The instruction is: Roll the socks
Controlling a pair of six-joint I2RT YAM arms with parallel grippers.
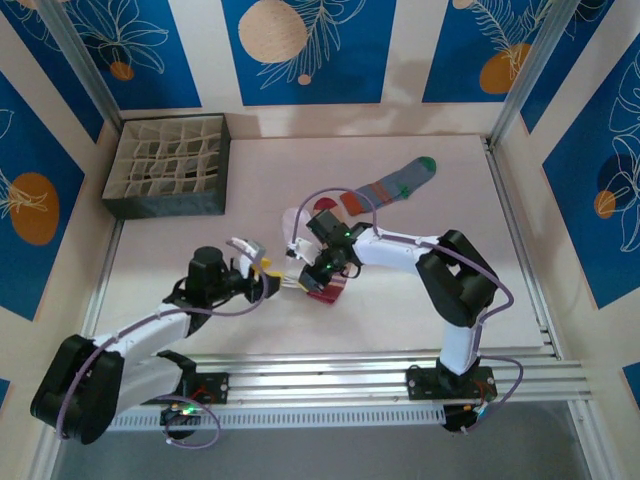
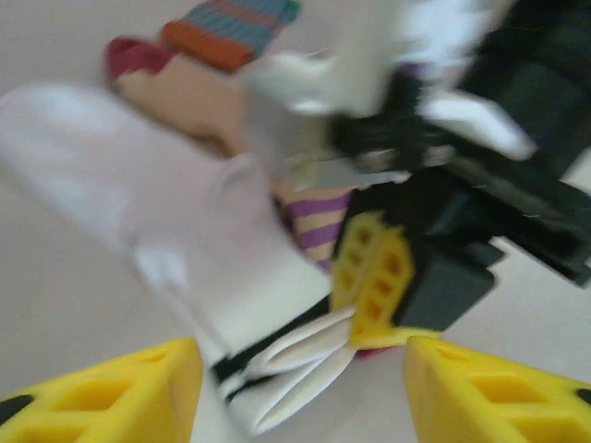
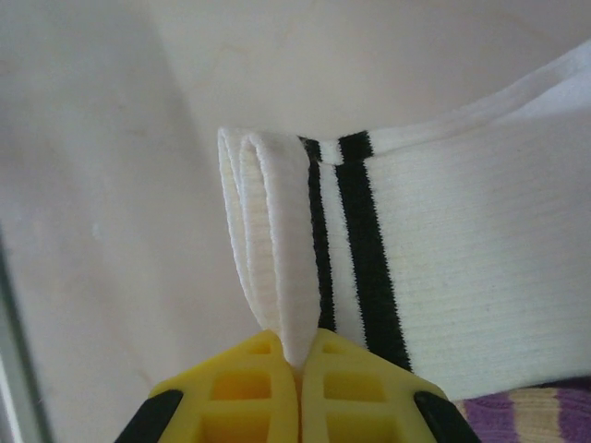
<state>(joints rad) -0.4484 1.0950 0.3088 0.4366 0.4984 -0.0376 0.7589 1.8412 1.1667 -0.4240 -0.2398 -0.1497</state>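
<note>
Right gripper [image 3: 300,374], bottom centre, clamps the white sock [image 3: 462,258] at its folded cuff; left gripper [image 2: 300,383] jaws stand apart.

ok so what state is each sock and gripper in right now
white sock: cuff folded over and pinched, not rolled
peach sock: lying unrolled
grey-blue sock: lying flat, unrolled
right gripper: shut on the white sock's cuff
left gripper: open, holding nothing
</note>
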